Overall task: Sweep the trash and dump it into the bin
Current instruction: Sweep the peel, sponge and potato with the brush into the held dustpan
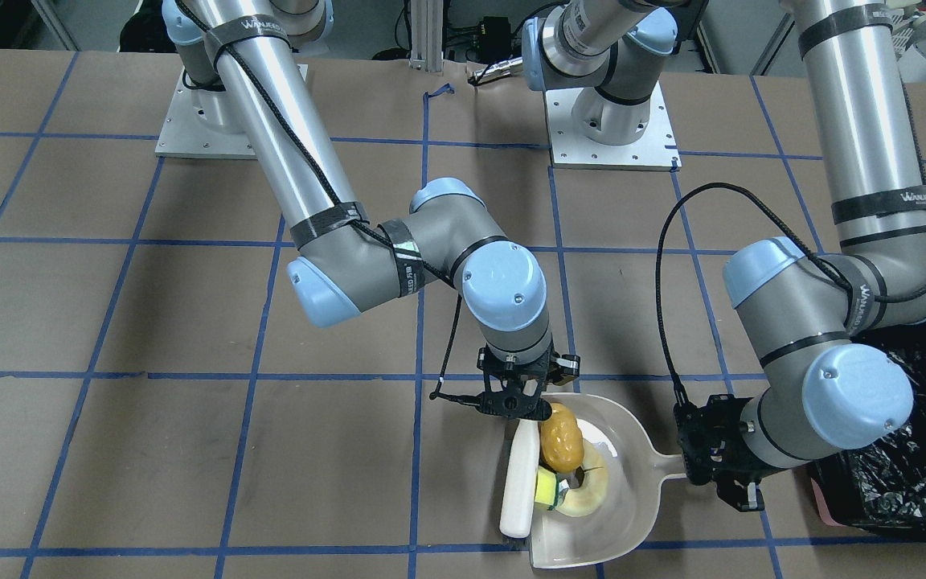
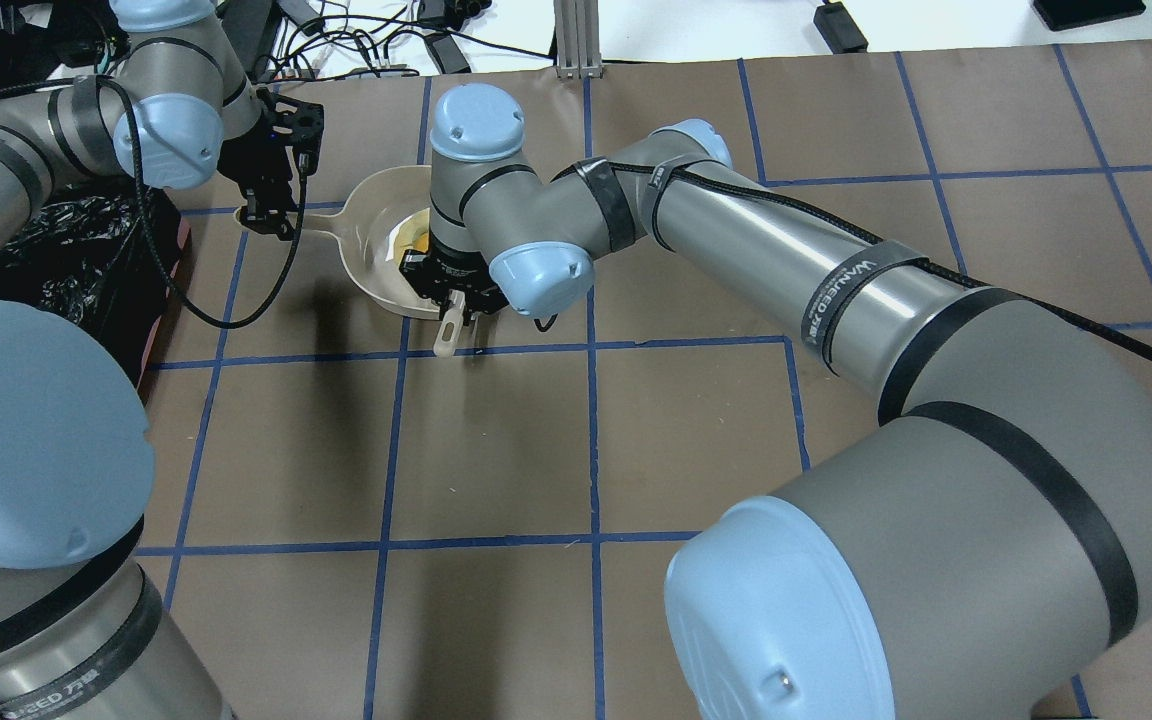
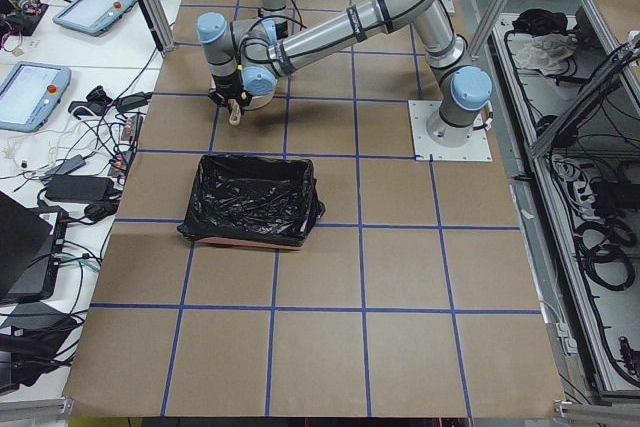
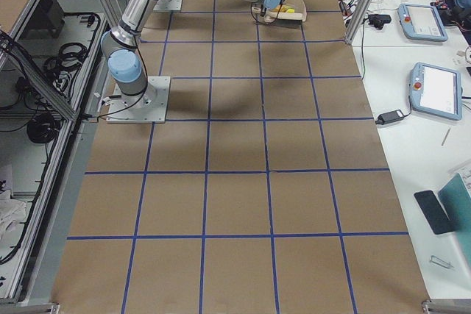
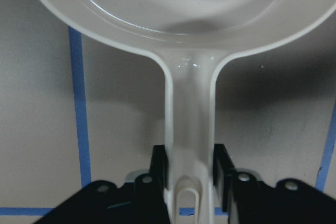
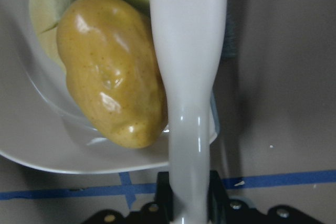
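The cream dustpan (image 1: 632, 474) lies on the table with the trash in it: a glossy yellow-orange lump (image 1: 561, 437), a pale croissant-shaped curve (image 1: 589, 492) and a green-and-yellow sponge (image 1: 546, 488). My left gripper (image 1: 716, 465) is shut on the dustpan's handle (image 5: 190, 124). My right gripper (image 1: 515, 400) is shut on a white brush handle (image 1: 521, 481) that lies along the pan's open edge, against the lump (image 6: 113, 72). The bin (image 1: 905, 450), lined with a black bag, stands just beyond my left wrist.
The brown table (image 1: 190, 402) carries a blue tape grid. Both arm bases (image 1: 612, 129) stand at its robot side. In the exterior left view the bin (image 3: 250, 199) sits a square away from the dustpan. Tablets and cables lie on side benches.
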Robot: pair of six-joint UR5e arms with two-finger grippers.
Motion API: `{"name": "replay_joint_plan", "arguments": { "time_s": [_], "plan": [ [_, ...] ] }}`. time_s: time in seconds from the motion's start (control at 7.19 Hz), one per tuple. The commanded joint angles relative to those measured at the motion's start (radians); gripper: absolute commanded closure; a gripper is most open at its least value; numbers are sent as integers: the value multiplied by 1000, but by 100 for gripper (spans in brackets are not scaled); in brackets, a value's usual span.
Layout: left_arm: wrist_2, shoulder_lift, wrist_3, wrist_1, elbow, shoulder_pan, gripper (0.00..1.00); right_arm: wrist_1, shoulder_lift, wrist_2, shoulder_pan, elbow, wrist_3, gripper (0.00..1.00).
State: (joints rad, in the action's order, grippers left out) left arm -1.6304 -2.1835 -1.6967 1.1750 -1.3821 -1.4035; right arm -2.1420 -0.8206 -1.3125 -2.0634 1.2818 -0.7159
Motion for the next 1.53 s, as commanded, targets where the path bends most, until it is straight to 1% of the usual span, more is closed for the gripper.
{"name": "replay_joint_plan", "arguments": {
  "time_s": [0.0,0.14,0.42,0.7,1.11,1.39],
  "plan": [
    [3,2,3,0,0,-3,80,-28,18,30,-20,-33,-54,100],
    [3,4,2,0,0,-5,80,-32,20,44,-21,-42,-68,100],
    [4,7,-3,0,0,-6,80,-33,17,61,-38,-93,-120,100],
    [7,8,-3,0,-3,-5,80,-18,-6,56,-34,-93,-116,100],
    [9,10,-5,-2,-15,-5,80,79,-73,50,-9,-90,-112,100],
    [10,11,-6,-2,-15,-5,80,112,-97,49,-1,-90,-115,100]
  ]
}}
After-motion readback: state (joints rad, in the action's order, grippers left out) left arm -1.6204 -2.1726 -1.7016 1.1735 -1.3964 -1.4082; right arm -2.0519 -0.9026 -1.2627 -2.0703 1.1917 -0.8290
